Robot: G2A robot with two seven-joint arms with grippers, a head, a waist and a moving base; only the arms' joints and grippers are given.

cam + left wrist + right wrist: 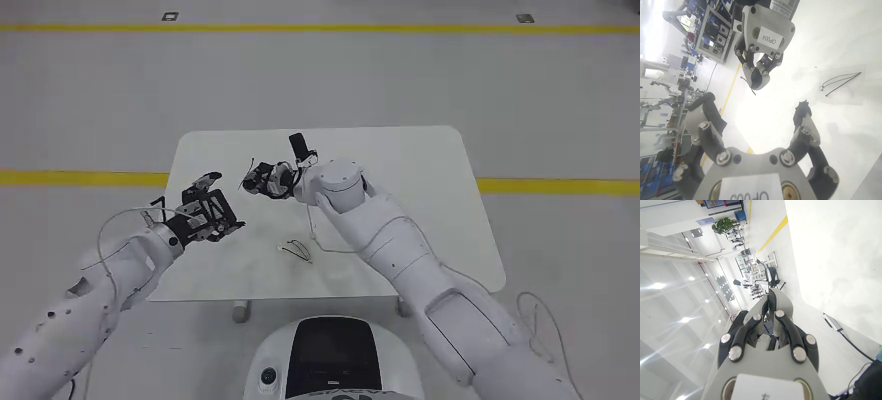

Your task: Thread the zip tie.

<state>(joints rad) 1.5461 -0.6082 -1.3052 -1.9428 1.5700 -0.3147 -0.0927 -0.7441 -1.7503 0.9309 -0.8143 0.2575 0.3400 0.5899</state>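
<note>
- The right pincer (756,83) is clamped on the zip tie (744,79), holding it over the worktop (400,180). Only short ends poke out on either side, so the other arm has little strap to catch and may miss it.
- The left pincer (755,106) hangs near it, fingers wide apart and empty. Closing off-line could knock the tie askew or tug it loose.
- Spare ties (297,250) lie on the worktop nearer the robot, and a low sweep could scatter them.
</note>
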